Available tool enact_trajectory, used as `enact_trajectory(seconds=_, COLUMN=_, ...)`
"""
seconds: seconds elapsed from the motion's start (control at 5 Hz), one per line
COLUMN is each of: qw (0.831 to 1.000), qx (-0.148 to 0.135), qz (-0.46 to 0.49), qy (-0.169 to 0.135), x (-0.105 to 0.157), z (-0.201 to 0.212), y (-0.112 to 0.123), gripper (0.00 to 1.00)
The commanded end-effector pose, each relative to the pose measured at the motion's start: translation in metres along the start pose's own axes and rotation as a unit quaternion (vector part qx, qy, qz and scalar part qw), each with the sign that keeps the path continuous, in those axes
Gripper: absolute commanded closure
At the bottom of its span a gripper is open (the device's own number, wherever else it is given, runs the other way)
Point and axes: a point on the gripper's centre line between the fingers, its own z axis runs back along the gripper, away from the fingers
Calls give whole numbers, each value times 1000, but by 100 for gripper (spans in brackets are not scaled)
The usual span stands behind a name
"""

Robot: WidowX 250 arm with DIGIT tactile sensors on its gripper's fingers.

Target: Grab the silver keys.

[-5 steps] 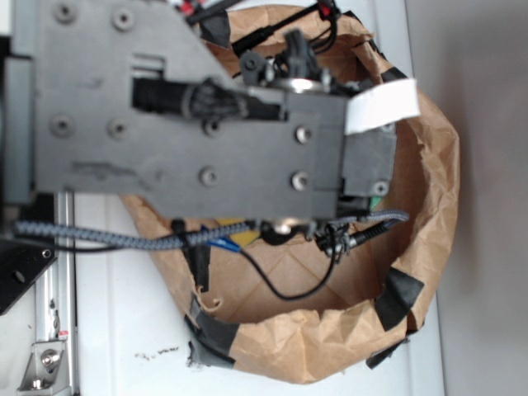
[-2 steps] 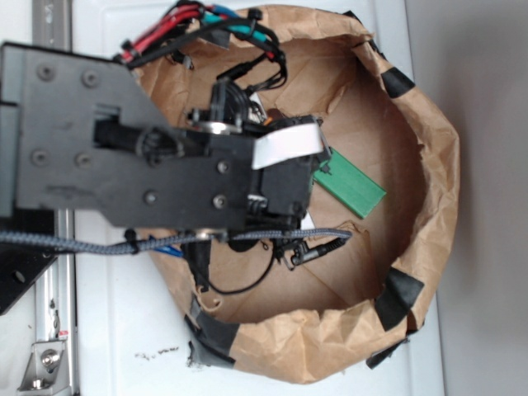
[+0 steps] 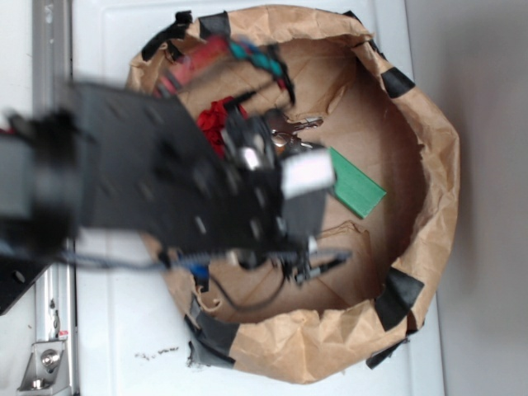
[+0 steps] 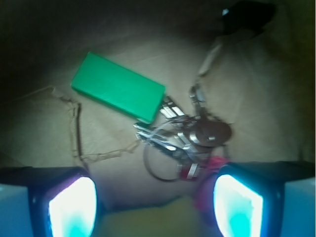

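Observation:
The silver keys [image 4: 190,138] lie on the brown paper floor as a bunch on a thin ring, just ahead of my gripper [image 4: 154,205] and nearer its right finger. In the exterior view the keys [image 3: 290,130] peek out just above the blurred gripper [image 3: 301,194]. The jaws stand wide open with nothing between the glowing pads [image 4: 71,207]. A flat green block [image 4: 118,88] touches the keys on their left and shows in the exterior view [image 3: 356,188] to the right of the gripper.
Everything sits inside a crumpled brown paper bag [image 3: 429,165] with rolled walls patched with black tape [image 3: 398,297]. A red object [image 3: 216,120] lies beside the keys, by my right finger [image 4: 210,173]. Something yellow [image 4: 158,222] shows low between the fingers.
The arm has swung left and down across the exterior view, uncovering the green block and then the keys. It is blurred by motion now.

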Motion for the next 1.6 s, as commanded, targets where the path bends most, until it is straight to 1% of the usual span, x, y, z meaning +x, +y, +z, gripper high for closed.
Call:
enact_trajectory(seconds=0.0, qw=1000, qx=-6, qz=8, qy=-29, x=14, z=-6, y=-15, gripper=0)
enact_trajectory(seconds=0.2, qw=999, qx=-1, qz=19, qy=-38, x=19, z=-9, y=-18, gripper=0)
enact_trajectory(seconds=0.4, qw=999, qx=3, qz=20, qy=-38, x=21, z=-10, y=-18, gripper=0)
enact_trajectory(seconds=0.6, qw=999, qx=3, qz=23, qy=-46, x=22, z=-13, y=-10, gripper=0)
enact_trajectory(seconds=0.8, qw=998, qx=1, qz=22, qy=-64, x=27, z=-18, y=5, gripper=0)
enact_trajectory(seconds=1.0, qw=997, qx=4, qz=11, qy=-72, x=39, z=-30, y=23, gripper=0)
enact_trajectory(seconds=1.2, qw=997, qx=1, qz=14, qy=-80, x=44, z=-29, y=30, gripper=0)
enact_trajectory(seconds=1.4, qw=997, qx=6, qz=21, qy=-80, x=49, z=-31, y=27, gripper=0)
